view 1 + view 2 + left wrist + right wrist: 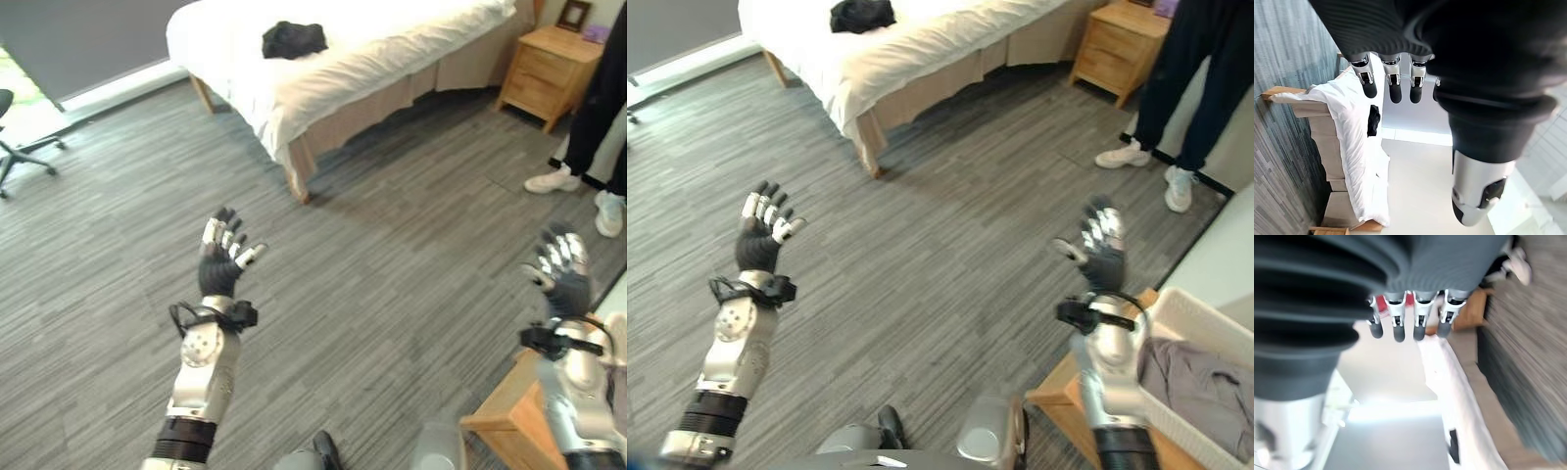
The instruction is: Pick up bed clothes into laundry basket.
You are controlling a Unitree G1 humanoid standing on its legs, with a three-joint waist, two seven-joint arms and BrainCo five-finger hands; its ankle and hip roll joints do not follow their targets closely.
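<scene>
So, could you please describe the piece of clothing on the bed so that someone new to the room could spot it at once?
Look to the bed with white bedding that stands at the far side of the grey plank floor, left of the wooden nightstand. On top of it, towards its left end, lies the black garment, crumpled in a small heap. It is the single dark thing on the white cover.

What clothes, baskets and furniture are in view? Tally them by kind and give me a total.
Clothes: 2, black garment on the bed, grey garment in the basket.
Basket: 1.
Furniture: 4, bed, nightstand, office chair, wooden stand under the basket.
Total: 7.
</scene>
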